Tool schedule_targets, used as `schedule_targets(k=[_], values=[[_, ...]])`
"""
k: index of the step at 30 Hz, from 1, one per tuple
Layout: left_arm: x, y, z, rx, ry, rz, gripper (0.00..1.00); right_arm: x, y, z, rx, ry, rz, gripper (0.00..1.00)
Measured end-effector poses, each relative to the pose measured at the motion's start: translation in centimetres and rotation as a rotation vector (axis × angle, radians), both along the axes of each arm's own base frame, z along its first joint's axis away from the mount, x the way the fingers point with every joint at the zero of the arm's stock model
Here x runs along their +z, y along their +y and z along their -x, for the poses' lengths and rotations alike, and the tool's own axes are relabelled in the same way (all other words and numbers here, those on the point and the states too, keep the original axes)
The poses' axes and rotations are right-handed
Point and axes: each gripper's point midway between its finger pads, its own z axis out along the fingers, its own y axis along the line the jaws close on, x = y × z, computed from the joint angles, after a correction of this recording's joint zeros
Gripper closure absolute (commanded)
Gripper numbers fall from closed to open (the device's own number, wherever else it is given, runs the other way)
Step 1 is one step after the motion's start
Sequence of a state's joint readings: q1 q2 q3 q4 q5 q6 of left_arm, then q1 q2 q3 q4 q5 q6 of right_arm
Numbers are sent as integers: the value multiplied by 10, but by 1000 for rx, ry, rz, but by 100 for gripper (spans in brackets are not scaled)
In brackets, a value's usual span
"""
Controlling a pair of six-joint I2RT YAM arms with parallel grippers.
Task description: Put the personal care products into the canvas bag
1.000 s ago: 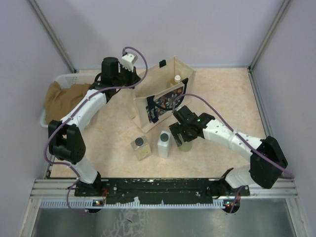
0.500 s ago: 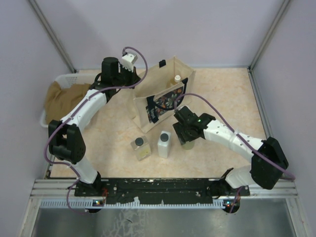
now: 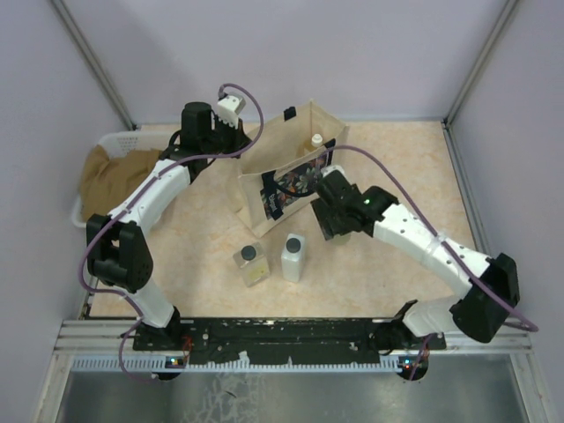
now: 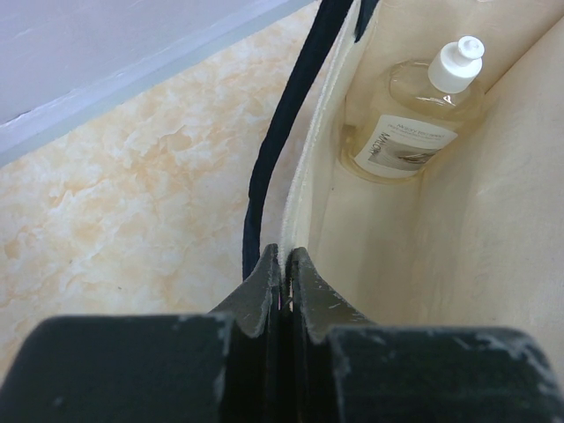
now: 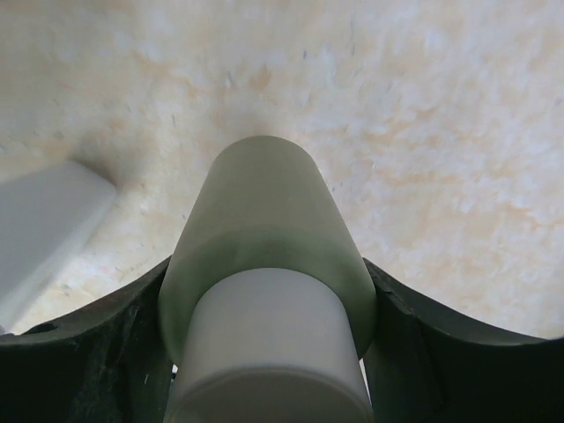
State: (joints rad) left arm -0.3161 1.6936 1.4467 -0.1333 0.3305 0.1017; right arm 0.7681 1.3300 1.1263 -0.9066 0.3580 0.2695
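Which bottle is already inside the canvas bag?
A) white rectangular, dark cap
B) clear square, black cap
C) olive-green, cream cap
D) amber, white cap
D: the left wrist view shows the amber bottle, white-capped, standing inside the canvas bag.

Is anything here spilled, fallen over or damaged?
Nothing stands out. The white bottle and the clear square bottle stand upright on the table, no liquid is spilled, and the amber bottle sits capped inside the canvas bag.
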Motion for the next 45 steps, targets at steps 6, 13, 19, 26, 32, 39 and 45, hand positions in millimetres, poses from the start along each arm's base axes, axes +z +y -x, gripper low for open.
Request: schedule_targets(k=[6,13,19,26,32,39,45], values=[[0,0,0,0,0,1,100,108,11,-43,-12,-236,-139,100],[0,0,0,1,0,-1,100,235,25,-85,51,-513,-233,100],[0,0,0,2,0,0,100,279,64,-119,160,-614,-288,100],[0,0,0,1,0,0,100,234,118,-164,253,-525,-280,100],[1,0,0,1,0,4,100,156,135,-177,287,-358,-222,100],[6,-1,3,-9,-5,12,100,125,128,-188,273,-295,-206,100],[5,-1,7,-13,-1,16,100,108,124,-205,249,-278,-213,100]])
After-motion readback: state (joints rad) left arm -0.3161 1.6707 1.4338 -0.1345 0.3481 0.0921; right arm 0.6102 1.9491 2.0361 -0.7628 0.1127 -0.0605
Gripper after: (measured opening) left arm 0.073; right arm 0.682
